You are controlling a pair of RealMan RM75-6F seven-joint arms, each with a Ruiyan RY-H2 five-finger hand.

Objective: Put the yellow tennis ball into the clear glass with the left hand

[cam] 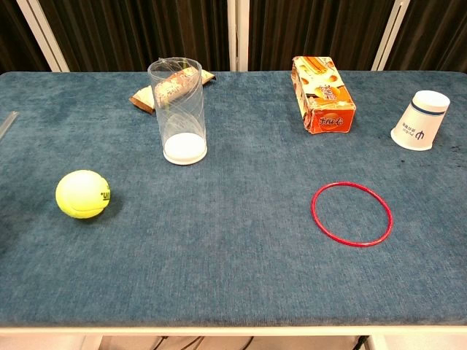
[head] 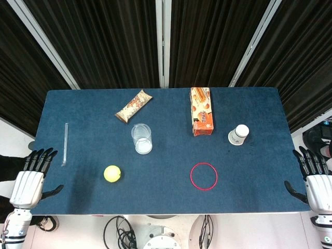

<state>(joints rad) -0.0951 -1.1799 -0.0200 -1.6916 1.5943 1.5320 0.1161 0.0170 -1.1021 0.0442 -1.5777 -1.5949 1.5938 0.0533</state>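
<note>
Yellow tennis ball (cam: 83, 194) sits close to the front edge of the blue table (cam: 233, 277), on the robot's left side. It is round and fuzzy, with a small dark mark on it. Nothing touches it. The clear glass (cam: 178, 111) stands upright just behind it and a little to the right, with its mouth open at the top and a white bottom.

Off the table's left end, the left hand (head: 29, 179) waits with its fingers spread wide, holding nothing. The right hand (head: 315, 179) waits at the right end, also wide and holding nothing.

The first step is to reach for the ball. The left hand should come over it from above and close softly round its sides, because a ball rolls away if it is bumped. The glass looks narrow, so the ball should be lifted right over the mouth before letting go.
</note>
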